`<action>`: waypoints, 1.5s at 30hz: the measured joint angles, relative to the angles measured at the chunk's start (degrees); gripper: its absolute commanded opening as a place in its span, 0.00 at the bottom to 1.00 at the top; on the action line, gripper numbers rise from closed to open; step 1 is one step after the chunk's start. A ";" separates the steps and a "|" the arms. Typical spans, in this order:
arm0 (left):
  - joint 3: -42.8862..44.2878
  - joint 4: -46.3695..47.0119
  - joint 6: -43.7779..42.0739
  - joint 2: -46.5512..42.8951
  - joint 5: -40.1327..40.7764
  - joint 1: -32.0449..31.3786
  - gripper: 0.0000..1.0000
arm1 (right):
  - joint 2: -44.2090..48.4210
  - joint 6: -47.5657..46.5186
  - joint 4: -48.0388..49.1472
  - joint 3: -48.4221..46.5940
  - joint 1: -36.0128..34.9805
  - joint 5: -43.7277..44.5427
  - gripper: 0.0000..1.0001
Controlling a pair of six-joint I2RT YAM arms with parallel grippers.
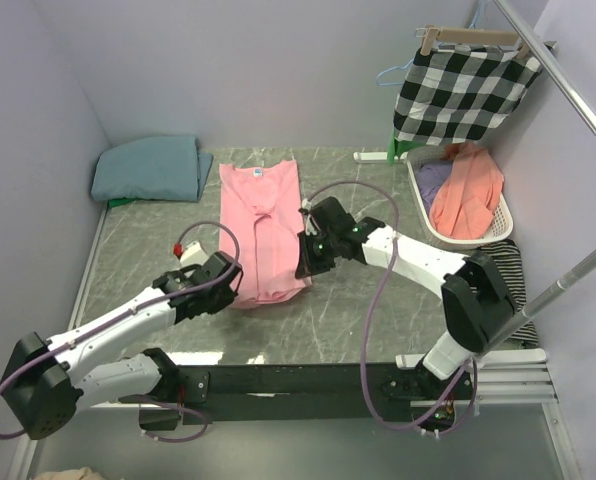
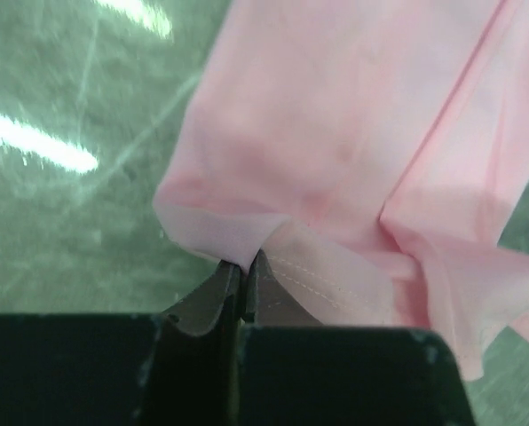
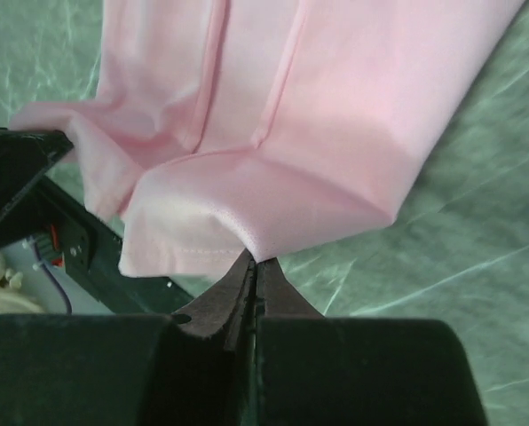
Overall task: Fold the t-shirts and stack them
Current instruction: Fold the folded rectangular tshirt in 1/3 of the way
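Pink t-shirt (image 1: pixel 261 225) flat on bench (image 1: pixel 368 310), left jaws clamped tight on its 7 o'clock hem corner, right jaws likewise at 5 o'clock

Seen from above, the left gripper (image 1: pixel 225 290) and right gripper (image 1: pixel 308 268) hide their own fingertips under their bodies, which also cover the near corners of the pink t-shirt (image 1: pixel 261 225). Both wrist views cut that shirt off at the top edge, and the left wrist view is blurred. Its collar label is too small to read. The right arm (image 1: pixel 478 290) hides much of the striped garment (image 1: pixel 516 262). At the near left, a pale cloth (image 1: pixel 78 474) is cut off by the bottom edge.
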State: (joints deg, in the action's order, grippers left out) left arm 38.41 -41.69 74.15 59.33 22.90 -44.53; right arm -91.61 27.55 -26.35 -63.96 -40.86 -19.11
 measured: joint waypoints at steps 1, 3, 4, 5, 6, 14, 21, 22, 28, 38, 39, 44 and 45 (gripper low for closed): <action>0.11 0.90 -0.98 0.68 0.00 1.49 0.01 | -0.85 -0.37 -0.09 -0.85 0.63 -0.07 0.00; 0.52 2.91 -2.93 2.64 -0.07 4.33 0.01 | -3.58 -1.44 -0.48 -2.91 2.27 -0.72 0.00; 0.87 3.91 -3.96 3.72 -0.09 5.51 0.01 | -4.66 -1.77 -0.70 -3.61 2.78 -1.03 0.00; 1.36 5.25 -5.07 5.05 -0.11 6.82 0.01 | -6.08 -2.21 -1.03 -4.52 3.43 -1.57 0.00; 1.97 6.16 -6.19 6.43 -0.20 7.87 0.01 | -7.48 -2.67 -1.62 -5.57 4.02 -1.97 0.00; 10.21 14.43 -15.02 19.58 -2.45 15.85 0.01 | -18.82 -5.97 -6.19 -18.29 7.52 -5.35 0.00; 17.03 18.53 -20.85 30.53 -5.25 21.38 0.01 | -29.62 -8.26 -10.86 -33.22 10.29 -7.50 0.00; 17.86 18.97 -21.46 31.76 -5.51 21.94 0.01 | -30.84 -8.50 -11.39 -34.82 10.78 -7.58 0.00; 22.23 20.63 -25.53 38.01 -6.51 24.96 0.86 | -34.58 -8.76 -13.90 -38.27 13.20 -4.42 0.59; 28.02 21.57 -29.07 38.97 -2.80 26.45 0.99 | -25.97 -8.09 -9.44 -30.40 14.25 4.74 0.66; 27.69 21.77 -29.42 37.79 -3.17 26.45 0.99 | -24.52 -7.89 -8.79 -29.66 14.05 4.20 0.65; 22.51 22.95 -29.88 29.55 -8.85 26.45 0.99 | -19.43 -7.41 -5.31 -25.97 10.84 0.20 0.65; 20.94 23.06 -29.86 28.02 -10.60 26.45 0.99 | -19.08 -7.21 -4.20 -24.74 9.77 -0.96 0.65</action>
State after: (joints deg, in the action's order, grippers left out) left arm 59.35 -18.63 44.29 87.35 12.29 -18.09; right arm -110.69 20.34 -30.55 -88.71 -31.09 -20.08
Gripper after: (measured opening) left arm 0.993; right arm 0.652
